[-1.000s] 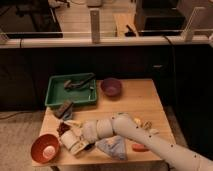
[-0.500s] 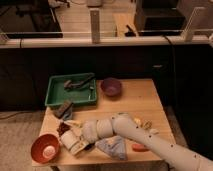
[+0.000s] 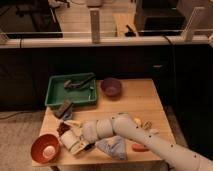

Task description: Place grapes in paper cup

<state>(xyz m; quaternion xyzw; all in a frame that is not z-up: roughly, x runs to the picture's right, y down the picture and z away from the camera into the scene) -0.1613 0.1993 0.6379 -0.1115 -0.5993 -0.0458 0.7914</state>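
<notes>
The grapes (image 3: 62, 129), a small dark maroon bunch, lie on the wooden table (image 3: 135, 102) near its front left, just above a small white shape that looks like the paper cup (image 3: 68, 138). My gripper (image 3: 76, 141) is at the end of the white arm that reaches in from the lower right. It is low over the table, right beside the cup and just below and right of the grapes. The gripper's body partly hides the cup.
An orange bowl (image 3: 44, 148) with a white lump stands at the front left corner. A green tray (image 3: 56, 95) with utensils and a purple bowl (image 3: 111, 87) are at the back. A blue cloth (image 3: 112, 148), an orange-red piece (image 3: 140, 147) and a dark block (image 3: 64, 107) also lie on the table.
</notes>
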